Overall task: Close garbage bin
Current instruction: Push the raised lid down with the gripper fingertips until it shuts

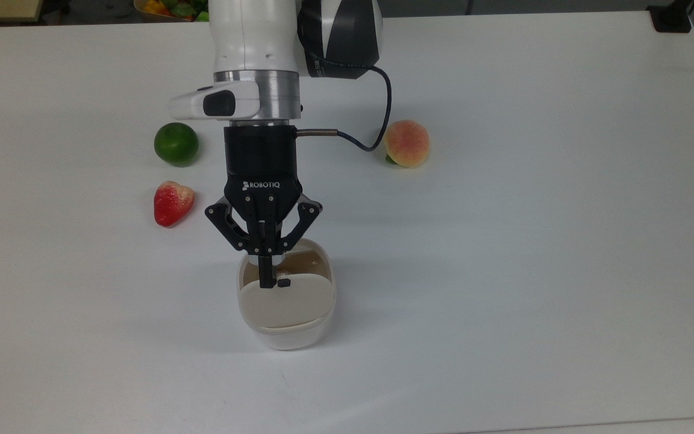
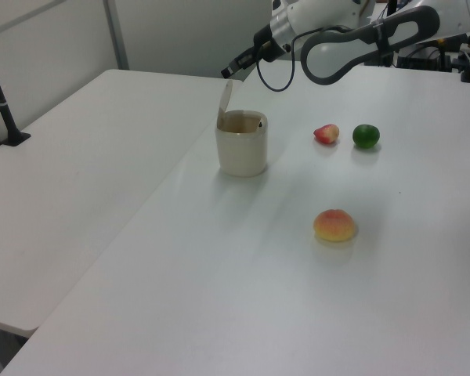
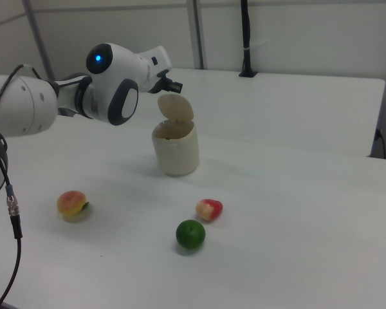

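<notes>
Here a white bench (image 1: pixel 534 241) carries a small white bin (image 1: pixel 287 337) standing a little towards the near edge in the top view, about midway between the side edges. Its beige lid (image 1: pixel 287 301) is hinged up and stands nearly upright, leaving the mouth uncovered; the left view shows the lid (image 2: pixel 225 100) rising from the left side of the bin's rim. Something pale lies inside, too hidden to name.

The robot arm reaches out over the bench, and its black gripper (image 1: pixel 267 274) has its two fingers pressed together with nothing between them. In the top view the fingertips overlap the lid's upper edge, just beside the small black latch (image 1: pixel 284 281). In the left view the gripper (image 2: pixel 229 72) hangs just above the lid's top edge; whether it touches cannot be told.

Three toy fruits lie well apart from the bin: a strawberry (image 1: pixel 172 203), a lime (image 1: pixel 176 143) and a peach (image 1: pixel 406 143), all nearer the far edge in the top view.

The step in hand looks like lining up to tip the lid. The next move likely calls for a gentle push against the lid's raised edge, following its swing until it lies flat and latches, without shoving the light bin along the bench.
</notes>
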You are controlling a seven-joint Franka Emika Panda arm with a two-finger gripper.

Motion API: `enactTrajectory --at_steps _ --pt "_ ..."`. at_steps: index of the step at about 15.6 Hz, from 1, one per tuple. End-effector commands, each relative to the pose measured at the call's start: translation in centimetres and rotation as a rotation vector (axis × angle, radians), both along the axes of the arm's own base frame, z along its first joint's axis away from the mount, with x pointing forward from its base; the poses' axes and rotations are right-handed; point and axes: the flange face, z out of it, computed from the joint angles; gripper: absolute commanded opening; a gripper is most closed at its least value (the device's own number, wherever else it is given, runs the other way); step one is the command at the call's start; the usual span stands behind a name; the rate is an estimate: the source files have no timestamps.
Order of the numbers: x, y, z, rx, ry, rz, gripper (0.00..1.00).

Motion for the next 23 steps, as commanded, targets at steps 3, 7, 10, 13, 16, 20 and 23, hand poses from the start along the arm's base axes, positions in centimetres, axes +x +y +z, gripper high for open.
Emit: enactTrajectory --at_steps 3,7,10,13,16,20,23 --pt "-0.4 0.3 -0.7 -0.003 0.003 0.001 0.0" --pt "-1.2 0.3 -1.0 -0.004 0.026 0.003 0.0" --pt "-2.0 0.2 -1.3 -0.005 0.066 0.005 0.0" --pt "-2.4 0.3 -1.8 -0.007 0.122 0.01 0.0" --pt "-2.5 0.0 -2.2 -0.012 0.18 0.014 0.0" --pt "-3.0 -0.1 -2.5 -0.03 0.268 0.035 0.0" --pt "-3.2 0.0 -3.1 -0.04 0.317 0.049 0.0"
